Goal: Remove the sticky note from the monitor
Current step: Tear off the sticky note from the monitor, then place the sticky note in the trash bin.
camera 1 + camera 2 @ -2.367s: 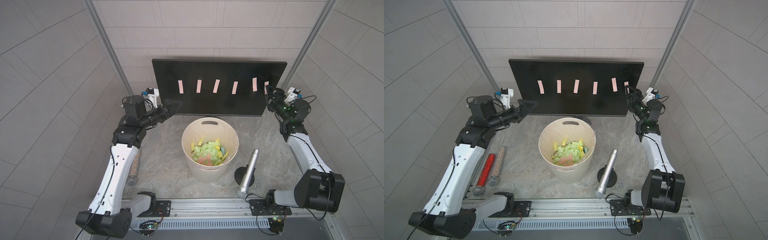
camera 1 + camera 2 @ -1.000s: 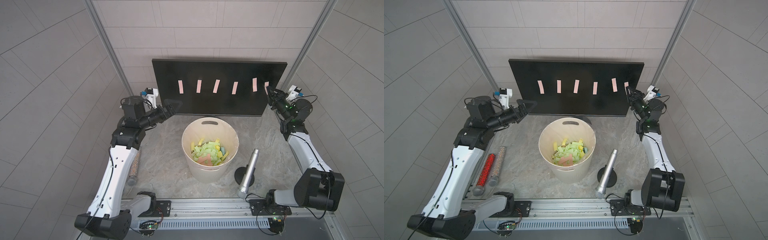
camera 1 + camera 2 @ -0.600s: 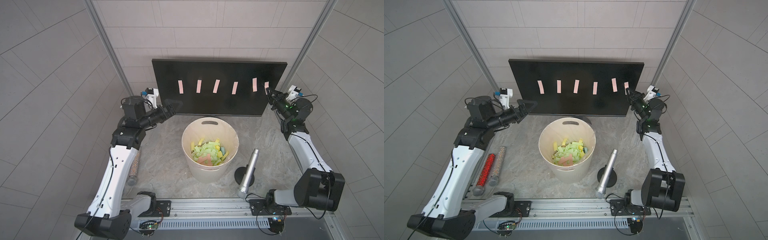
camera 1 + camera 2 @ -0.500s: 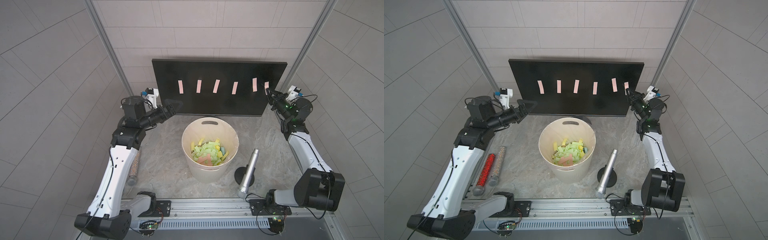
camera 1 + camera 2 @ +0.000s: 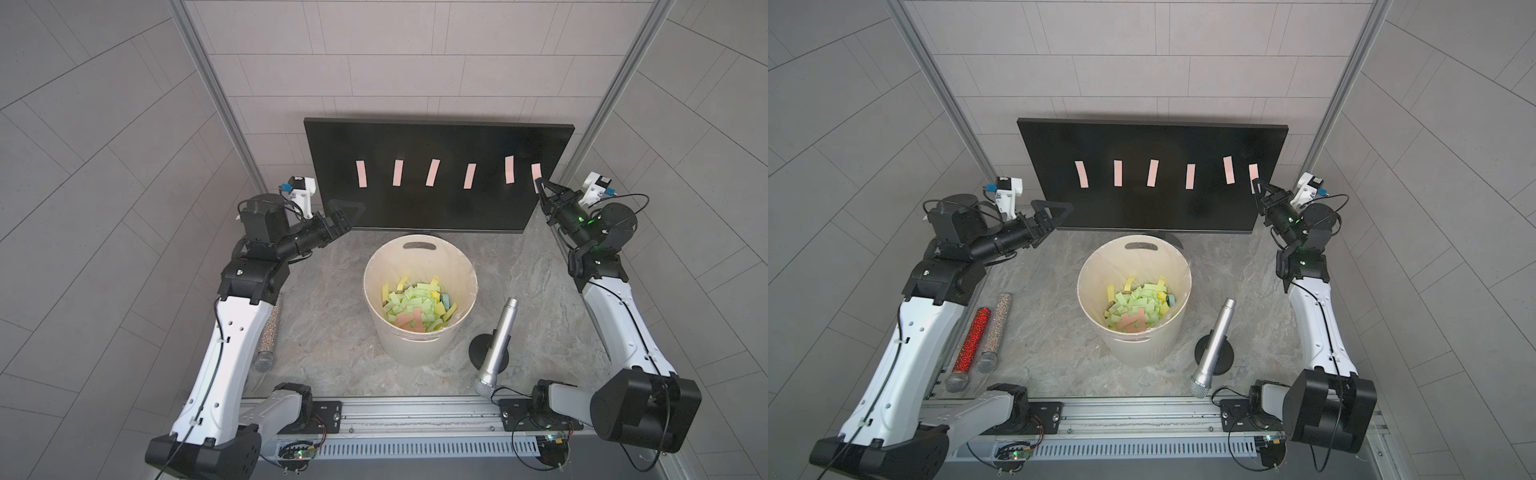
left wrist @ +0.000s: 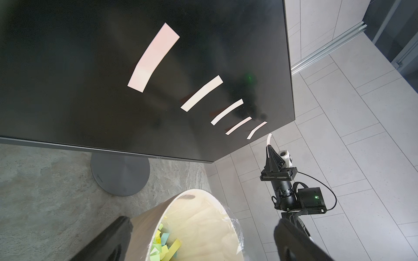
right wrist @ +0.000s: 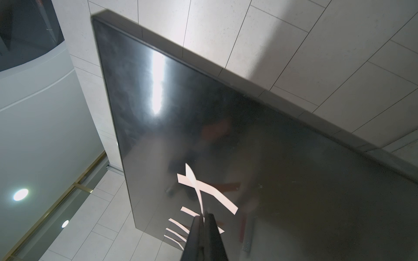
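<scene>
A black monitor (image 5: pixel 436 208) stands upright at the back of the table (image 5: pixel 324 332), a row of pink strips (image 5: pixel 398 172) across its screen. The right gripper (image 5: pixel 540 184), jaws pressed together, pinches the lower end of the sticky note (image 5: pixel 536 170) nearest the screen's right edge; whether its top is stuck is unclear. The left gripper (image 5: pixel 351 211) hangs spread wide by the lower left corner
</scene>
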